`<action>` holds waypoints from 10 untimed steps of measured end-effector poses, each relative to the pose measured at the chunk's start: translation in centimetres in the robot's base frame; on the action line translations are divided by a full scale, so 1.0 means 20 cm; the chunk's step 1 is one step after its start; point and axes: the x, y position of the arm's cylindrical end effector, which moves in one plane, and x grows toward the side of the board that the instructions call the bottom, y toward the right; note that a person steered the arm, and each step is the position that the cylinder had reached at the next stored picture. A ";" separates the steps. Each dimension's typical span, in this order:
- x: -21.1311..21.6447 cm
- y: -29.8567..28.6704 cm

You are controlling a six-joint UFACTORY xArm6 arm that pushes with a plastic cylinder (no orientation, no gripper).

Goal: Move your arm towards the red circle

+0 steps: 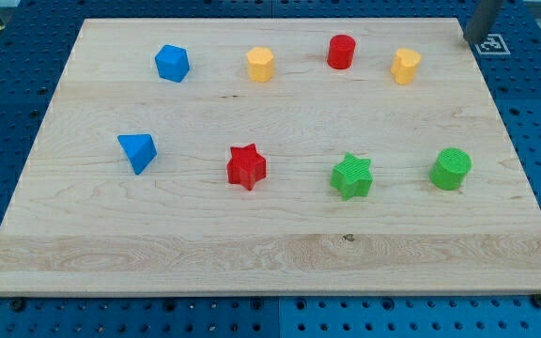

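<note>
The red circle (342, 52), a short red cylinder, stands near the view's top, right of centre, between a yellow hexagon block (261, 64) on its left and a yellow block (405, 66) on its right. My rod enters at the view's top right corner, and my tip (470, 40) sits at the board's top right edge. It is well to the right of the red circle, beyond the yellow block, touching no block.
A blue pentagon-like block (172, 63) is at top left and a blue triangle (138, 151) at mid left. A red star (246, 166), green star (352, 176) and green circle (451, 168) line the lower row. The wooden board (270, 253) lies on a blue perforated table.
</note>
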 end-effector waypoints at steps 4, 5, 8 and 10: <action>0.00 0.02; 0.00 0.03; 0.00 0.08; -0.03 0.08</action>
